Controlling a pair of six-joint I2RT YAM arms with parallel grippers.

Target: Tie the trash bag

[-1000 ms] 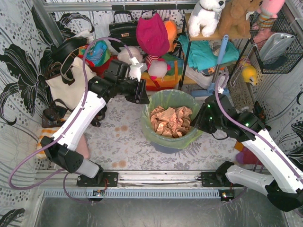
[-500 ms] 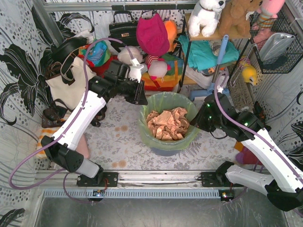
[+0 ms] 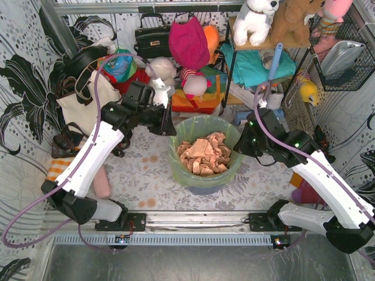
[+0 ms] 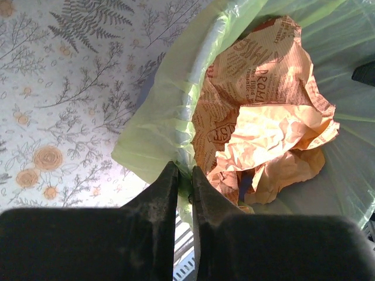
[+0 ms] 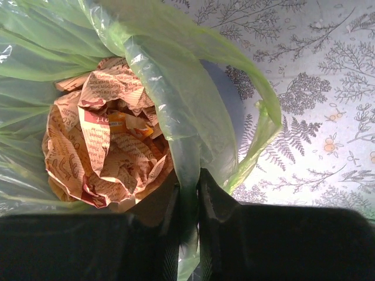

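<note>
My left gripper [image 4: 184, 171] is at the left rim of the trash bag [image 3: 205, 126], its fingers drawn nearly together on the film folded over the edge of the bin [image 3: 202, 187]. My right gripper [image 5: 187, 175] is at the right rim, pinching a twisted fold of green film that runs up between its fingers. The bag stands inside the bin in the middle of the table [image 3: 146, 175], mouth wide open, with crumpled paper [image 3: 202, 155] heaped inside and no knot begun. I take the step in hand to be getting a sure hold on both sides before peeling them off the bin. On the left I cannot tell whether I hold film alone or the hard rim as well, so I should feel for that first; if the rim is caught, the whole bin would likely come up with me. Then I want to raise both sides evenly and a little inward, slowly, because film this thin will probably stretch or tear under a jerk. The paper sits high, so I need long tails to cross above it.
</note>
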